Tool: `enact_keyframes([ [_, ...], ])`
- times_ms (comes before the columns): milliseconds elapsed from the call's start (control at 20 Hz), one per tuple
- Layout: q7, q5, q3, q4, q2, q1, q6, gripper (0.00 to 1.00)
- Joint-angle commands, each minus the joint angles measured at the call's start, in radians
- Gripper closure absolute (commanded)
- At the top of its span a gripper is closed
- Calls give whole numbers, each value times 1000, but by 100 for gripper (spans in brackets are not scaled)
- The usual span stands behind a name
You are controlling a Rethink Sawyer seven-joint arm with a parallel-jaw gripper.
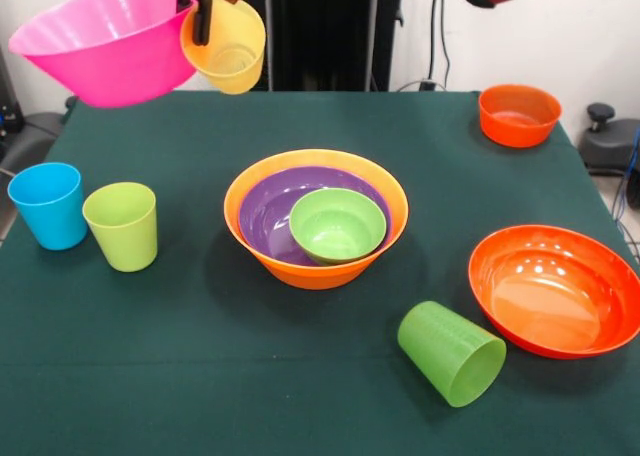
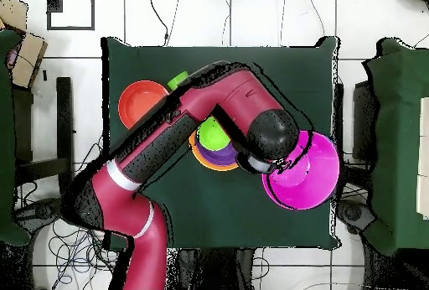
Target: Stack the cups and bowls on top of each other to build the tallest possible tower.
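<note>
Purple bowl (image 1: 268, 214) and green bowl (image 1: 337, 225) nest inside orange bowl (image 1: 315, 266).

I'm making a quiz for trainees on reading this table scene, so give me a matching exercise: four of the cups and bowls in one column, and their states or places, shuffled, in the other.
Things:
1. darker green cup
2. small green bowl
3. large pink bowl
4. blue cup

States or places:
A. nested inside the purple bowl
B. upright on the cloth beside the lime green cup
C. lying on its side near the wide shallow red-orange bowl
D. held up above the table with the yellow cup at the claw

Pairs: 1-C, 2-A, 3-D, 4-B
</note>
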Motion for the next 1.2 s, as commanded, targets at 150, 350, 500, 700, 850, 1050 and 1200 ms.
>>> enact_keyframes([
  [150, 397, 49, -51, 2, 35, -23, -122, 100],
  [350, 408, 49, -46, 13, 36, -23, -130, 100],
  [500, 415, 48, -50, 29, 39, -26, -151, 100],
  [700, 420, 46, -73, 56, 48, -40, -187, 100],
  [850, 422, 46, -85, 65, 50, -43, -200, 100],
  [1050, 403, 49, -103, 16, 43, -34, -179, 100],
  [1200, 363, 65, 15, -119, -14, 32, -35, 100],
])
